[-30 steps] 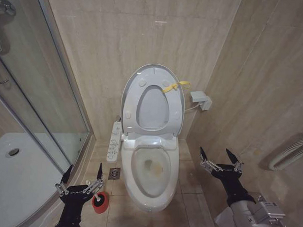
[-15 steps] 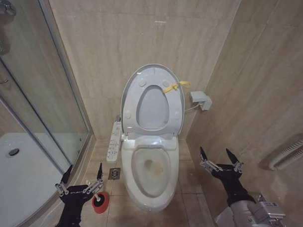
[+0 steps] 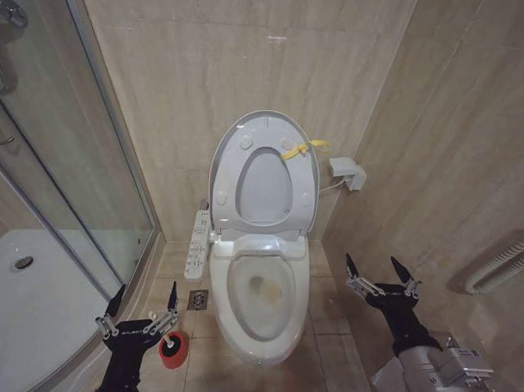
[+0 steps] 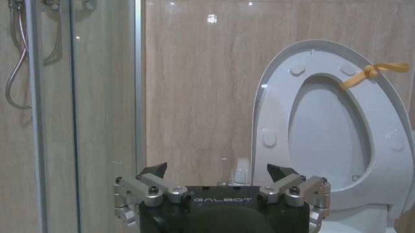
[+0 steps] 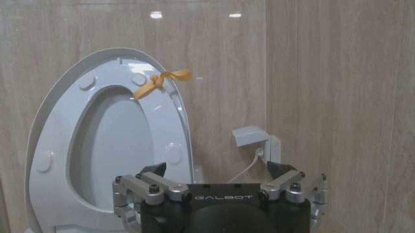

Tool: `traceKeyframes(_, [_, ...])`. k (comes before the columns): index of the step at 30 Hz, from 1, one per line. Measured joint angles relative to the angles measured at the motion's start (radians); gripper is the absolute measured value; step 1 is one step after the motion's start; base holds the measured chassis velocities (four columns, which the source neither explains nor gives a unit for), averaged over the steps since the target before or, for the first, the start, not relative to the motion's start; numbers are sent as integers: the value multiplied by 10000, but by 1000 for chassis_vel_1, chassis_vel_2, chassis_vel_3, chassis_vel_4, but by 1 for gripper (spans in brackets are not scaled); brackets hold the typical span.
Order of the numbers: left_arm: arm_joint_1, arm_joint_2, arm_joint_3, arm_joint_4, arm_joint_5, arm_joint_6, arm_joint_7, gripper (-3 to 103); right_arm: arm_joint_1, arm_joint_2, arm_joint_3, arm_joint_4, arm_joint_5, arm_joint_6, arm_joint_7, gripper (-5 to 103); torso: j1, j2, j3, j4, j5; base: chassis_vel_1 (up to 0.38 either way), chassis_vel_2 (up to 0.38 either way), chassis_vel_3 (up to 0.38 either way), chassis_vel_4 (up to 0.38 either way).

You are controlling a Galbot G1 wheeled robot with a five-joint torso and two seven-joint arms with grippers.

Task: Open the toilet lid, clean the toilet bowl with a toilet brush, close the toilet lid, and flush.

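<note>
The toilet lid stands upright against the back wall, a yellow ribbon tied at its edge; it also shows in the left wrist view and the right wrist view. Below it the toilet bowl lies uncovered, with a yellowish-brown stain inside and a button panel on its left side. My left gripper hovers open, left of the bowl and the red holder cup. The toilet brush stands in the cup. To the bowl's right, my right gripper is open and holds nothing.
A curved glass shower enclosure and its white tray close off the left. Tiled walls stand close behind and to the right. A small white wall box with a cable hangs right of the lid. A floor drain sits beside the bowl.
</note>
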Motion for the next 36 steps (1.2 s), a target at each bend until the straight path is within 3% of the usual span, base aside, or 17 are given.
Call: traceKeyframes(36, [0, 0, 0, 0, 0, 0, 0, 100, 0, 0, 0, 0, 0, 0, 0, 100, 0, 0, 0, 0, 0, 0, 0, 0, 0])
